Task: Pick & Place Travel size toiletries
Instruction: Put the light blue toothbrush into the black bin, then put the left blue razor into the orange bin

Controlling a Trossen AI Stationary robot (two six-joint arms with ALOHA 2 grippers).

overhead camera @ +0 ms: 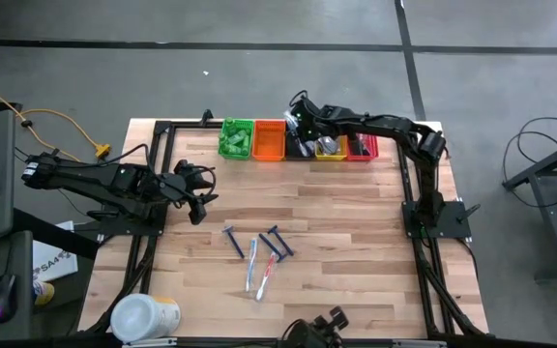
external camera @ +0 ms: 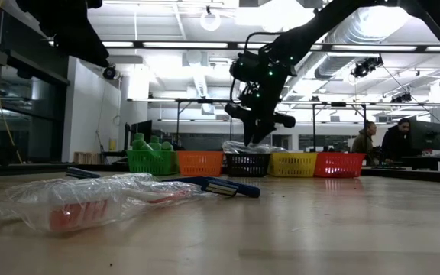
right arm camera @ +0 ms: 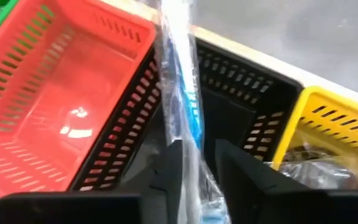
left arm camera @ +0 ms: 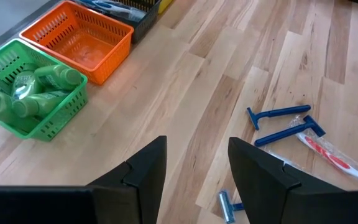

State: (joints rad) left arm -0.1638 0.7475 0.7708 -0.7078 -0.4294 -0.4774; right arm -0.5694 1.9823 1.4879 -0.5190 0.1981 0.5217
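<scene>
Wrapped toothbrush [external camera: 90, 202], red-and-white in clear film, nearest the low camera, flat on desk [overhead camera: 356, 251]. Blue razors [overhead camera: 233, 240] just beyond, three in a loose cluster mid-desk with a second wrapped toothbrush [overhead camera: 252, 263] among them. White tub [overhead camera: 143, 317] at near left corner. Row of bins along far edge: green bin [overhead camera: 237, 138] full of green bottles [left arm camera: 39, 87]; orange bin [overhead camera: 269, 139]; black bin [right arm camera: 241, 106]; yellow bin [overhead camera: 332, 148] with clear-wrapped items; red bin [overhead camera: 362, 147]. Right tool [right arm camera: 196, 163] above black bin, fingers nearly together, pinching a blue-and-white toothbrush in film [right arm camera: 182, 93], crosswise, sticking out on both sides of the fingers. Left tool [left arm camera: 194, 163] over left side of desk, fingers spread, holding nothing, well apart from razors. Two people [external camera: 388, 141] seated in room behind.
</scene>
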